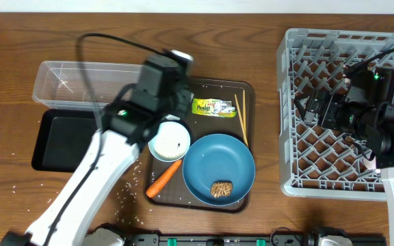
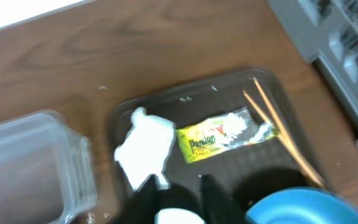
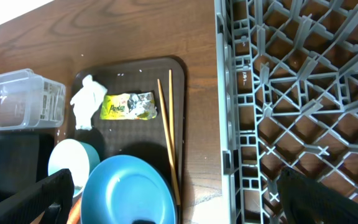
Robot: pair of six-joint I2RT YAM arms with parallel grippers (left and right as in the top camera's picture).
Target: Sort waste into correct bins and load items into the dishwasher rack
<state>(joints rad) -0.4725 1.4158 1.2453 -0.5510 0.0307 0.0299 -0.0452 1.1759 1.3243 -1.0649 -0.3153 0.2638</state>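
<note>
My left gripper is nearly closed, just above the brown serving tray, its fingers beside the crumpled white tissue and over the white bowl's rim. The yellow-green wrapper and two chopsticks lie at the tray's back. The blue dish holds the brown food piece. The carrot lies at the tray's front left. My right gripper is wide open and empty above the left edge of the grey rack. No cups show.
The clear tub stands at the back left, with the black tray in front of it. Loose rice grains are scattered on the table left of the brown tray. My left arm hides the tissue from overhead.
</note>
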